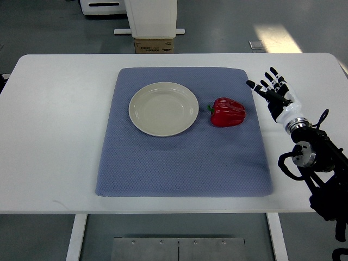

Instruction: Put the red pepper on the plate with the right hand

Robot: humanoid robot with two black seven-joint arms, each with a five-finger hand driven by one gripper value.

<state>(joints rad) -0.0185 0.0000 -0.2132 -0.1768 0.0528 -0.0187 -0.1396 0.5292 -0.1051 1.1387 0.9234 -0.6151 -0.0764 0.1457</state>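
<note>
A white table point(60, 136) is seen from above, with a blue-grey mat point(185, 163) laid flat across its middle. On the mat, toward its far half, a round cream plate point(163, 109) is placed; nothing is seen on it. The red pepper point(228, 112) is found lying on the mat just beside the plate's right edge, apart from the rim by a narrow strip of cloth, its green stem point(210, 107) turned toward the plate.

The right robot hand point(274, 95) is located over the bare table just past the mat's right edge, near the mat's far right corner. Its dark fingers point(262, 91) are spread and extended, pointed up and to the left; nothing is gripped. The hand is kept clear of the pepper, a gap of mat and table being visible between them. The white palm is joined to a black wrist and forearm point(315, 157), by which the picture is entered from the lower right.

Whether the hand is touching the table or held above it cannot be determined.

Beyond the table's far edge, a white stand base point(152, 19) and a cardboard box point(154, 46) are noted on the grey floor.
</note>
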